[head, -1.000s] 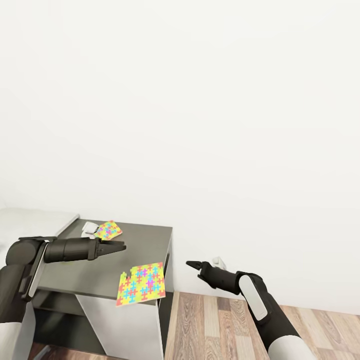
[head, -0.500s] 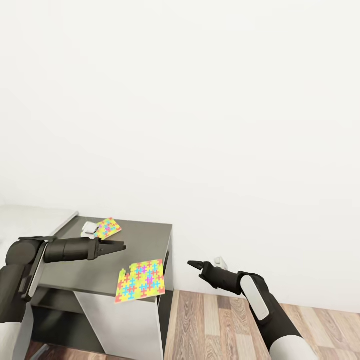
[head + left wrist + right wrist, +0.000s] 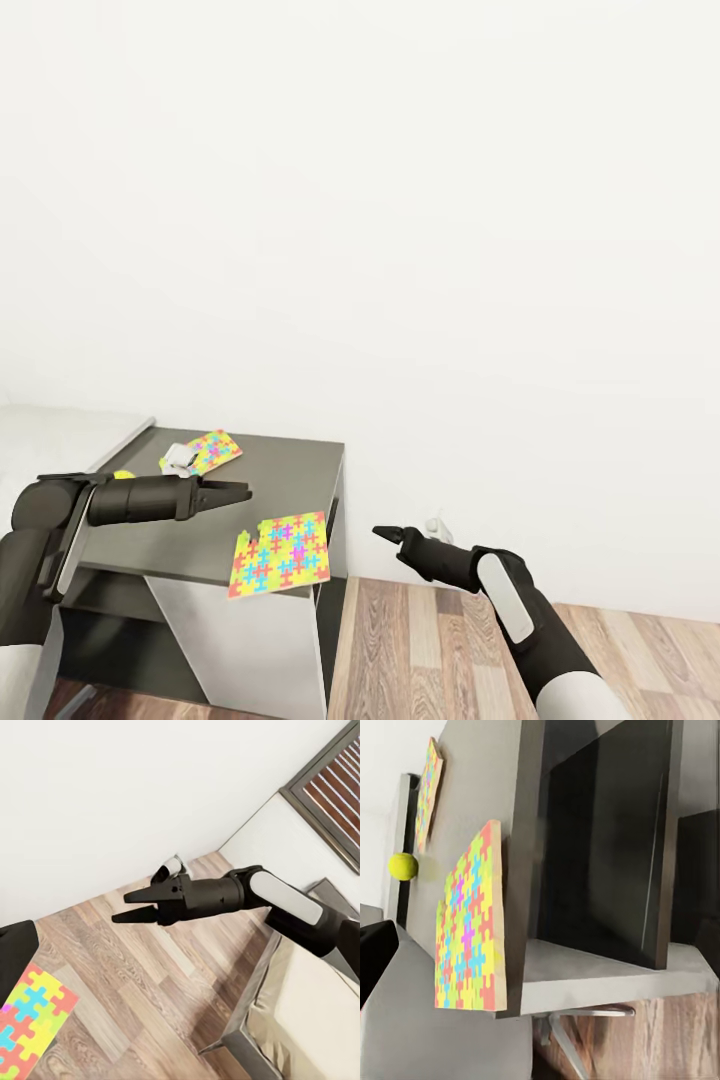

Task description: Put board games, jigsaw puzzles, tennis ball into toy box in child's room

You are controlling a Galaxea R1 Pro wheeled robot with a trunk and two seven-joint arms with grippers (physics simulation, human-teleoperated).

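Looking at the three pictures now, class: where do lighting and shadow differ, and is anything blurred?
Head view: flat, even light, sharp, the white wall nearly shadowless. Right wrist view: the table has a dark shaded recess beneath; the tennis ball looks slightly soft. Left wrist view: sharp.

Losing nearly all of the tennis ball (image 3: 123, 475) behind the left arm (image 3: 130, 498) in the head view, leaving just a yellow sliver showing. Failing to make out the small white thing (image 3: 178, 460) lying against the far jigsaw puzzle (image 3: 210, 450) on the counter (image 3: 290, 480). Cutting the near jigsaw puzzle (image 3: 26, 1027) off at the left wrist view's edge.
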